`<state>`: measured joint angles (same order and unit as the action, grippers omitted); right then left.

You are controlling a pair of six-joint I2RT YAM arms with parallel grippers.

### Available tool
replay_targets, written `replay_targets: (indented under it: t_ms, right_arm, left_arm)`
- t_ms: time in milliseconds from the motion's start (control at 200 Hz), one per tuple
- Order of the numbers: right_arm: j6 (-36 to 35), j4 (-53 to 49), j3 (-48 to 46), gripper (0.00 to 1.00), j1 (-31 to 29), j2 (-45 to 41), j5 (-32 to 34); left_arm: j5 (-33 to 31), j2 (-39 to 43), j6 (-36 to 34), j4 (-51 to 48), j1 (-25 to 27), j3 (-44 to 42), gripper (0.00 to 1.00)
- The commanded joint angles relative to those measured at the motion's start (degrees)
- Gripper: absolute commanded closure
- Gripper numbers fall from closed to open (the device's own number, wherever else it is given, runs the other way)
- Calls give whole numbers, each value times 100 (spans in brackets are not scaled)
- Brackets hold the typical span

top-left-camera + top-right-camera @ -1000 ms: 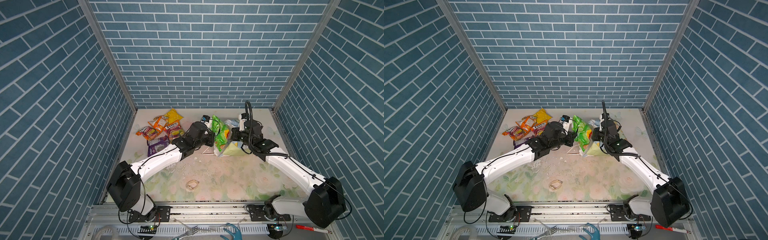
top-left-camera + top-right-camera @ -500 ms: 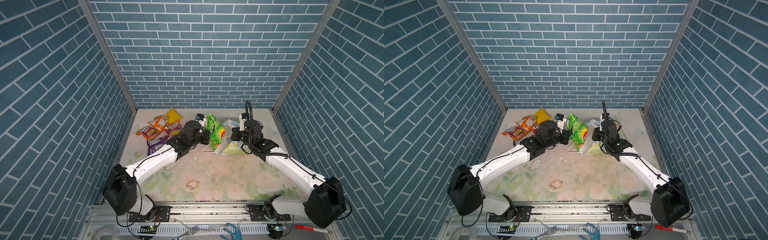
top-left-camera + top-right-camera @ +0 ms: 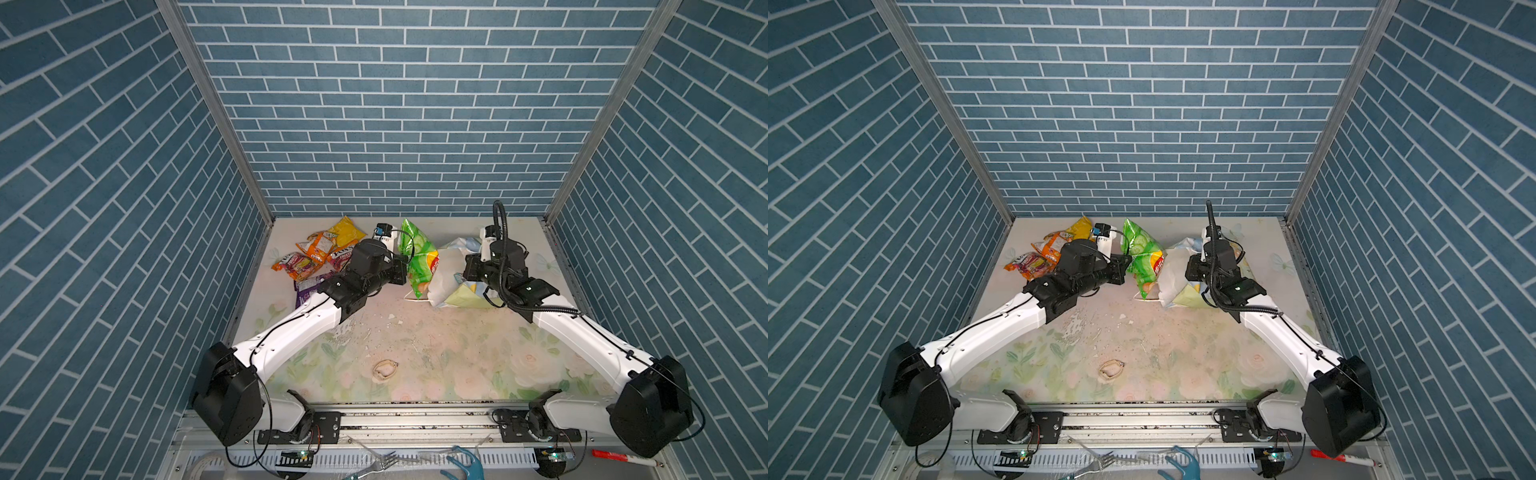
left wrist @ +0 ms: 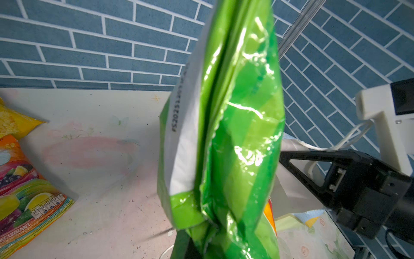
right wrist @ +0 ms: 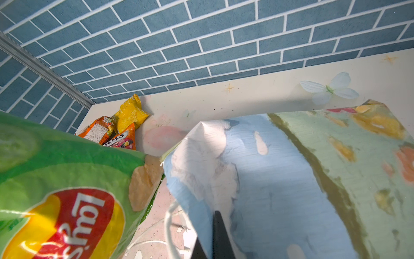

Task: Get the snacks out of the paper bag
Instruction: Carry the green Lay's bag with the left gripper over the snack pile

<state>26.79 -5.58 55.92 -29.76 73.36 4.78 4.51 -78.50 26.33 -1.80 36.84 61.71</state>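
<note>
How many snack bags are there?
6: yellow bag, orange bag, two FOX'S bags and purple bag piled far left; green bag in the left fingers. More may hide in the paper bag.

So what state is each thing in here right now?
Sky-and-meadow paper gift bag: on its side, rim pinched.
Right end effector: shut on that rim.
Bright green crinkly crisp bag: upright, outside the gift bag.
Left end effector: shut on the green bag.
Small colourful plastic packets: lying loose, already out.
</note>
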Motion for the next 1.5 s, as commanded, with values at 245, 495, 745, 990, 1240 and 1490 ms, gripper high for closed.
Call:
replay_targets:
  t_ms: [245,495,745,990,1240,1490]
  right_arm:
    - [178,-83,127,100,31,-158,40]
    - [187,-89,125,100,52,-168,30]
    - [182,-83,99,100,58,-208,23]
    - [195,-70,89,100,76,-173,-21]
    - [194,-66,39,100,124,-208,-23]
    - [278,-15,30,100,156,-119,-130]
  left_arm:
    - [-43,299,102,277,-315,-146,100]
    - [-71,469,84,207,-593,-264,100]
    - [-89,617,110,146,-1100,-396,100]
    - [-117,437,74,71,-1687,-415,100]
    - [-124,-9,149,225,-2540,-529,100]
    - [3,-686,144,200,-3165,-354,100]
